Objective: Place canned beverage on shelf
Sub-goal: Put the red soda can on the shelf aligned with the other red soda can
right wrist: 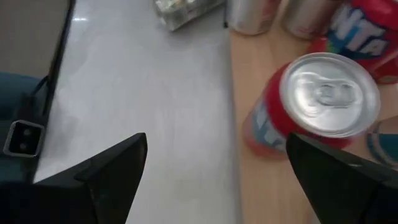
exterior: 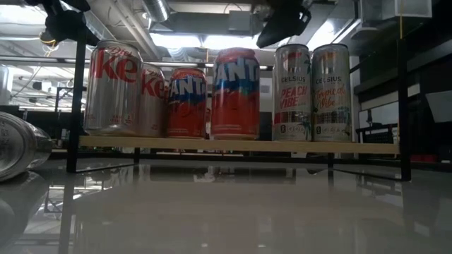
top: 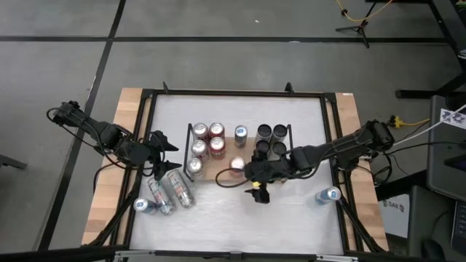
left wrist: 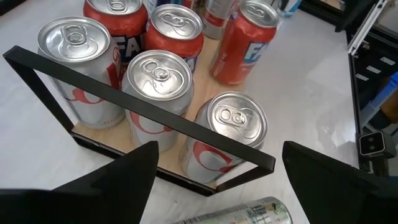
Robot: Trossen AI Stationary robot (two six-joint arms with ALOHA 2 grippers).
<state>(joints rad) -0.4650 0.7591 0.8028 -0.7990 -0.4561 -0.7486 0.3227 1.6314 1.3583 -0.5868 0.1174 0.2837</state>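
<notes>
Nearest me on the white table (top: 240, 218), two cans (top: 167, 195) lie on their sides and one stands upright at the left front, and one blue-topped can (top: 329, 194) stands at the right front edge, well apart from the rest.

My right gripper (top: 256, 175) hangs over the front edge of the shelf (top: 218, 173), fingers spread wide and holding nothing. The red can (right wrist: 311, 106) stands upright on the wooden board just beside that front edge; in the right wrist view it sits off to one side of the open fingers, not between them.

My left gripper (top: 166, 156) is also released and empty, poised just outside the shelf's left rail (left wrist: 143, 106), with a lying can beneath it.

Risks, as I judge them: the red can stands close to the board's front lip, so any sideways sweep of my right fingers could tip it onto the table. My left fingers could catch the thin black rail or knock the silver cans (left wrist: 155, 81) behind it.

Room for moving: farther back, five cans fill the left end, a single can (top: 240, 133) stands mid-board, and four dark-topped cans (top: 271, 140) crowd the right end. Bare board remains in the middle. The table front offers wide clear travel.
</notes>
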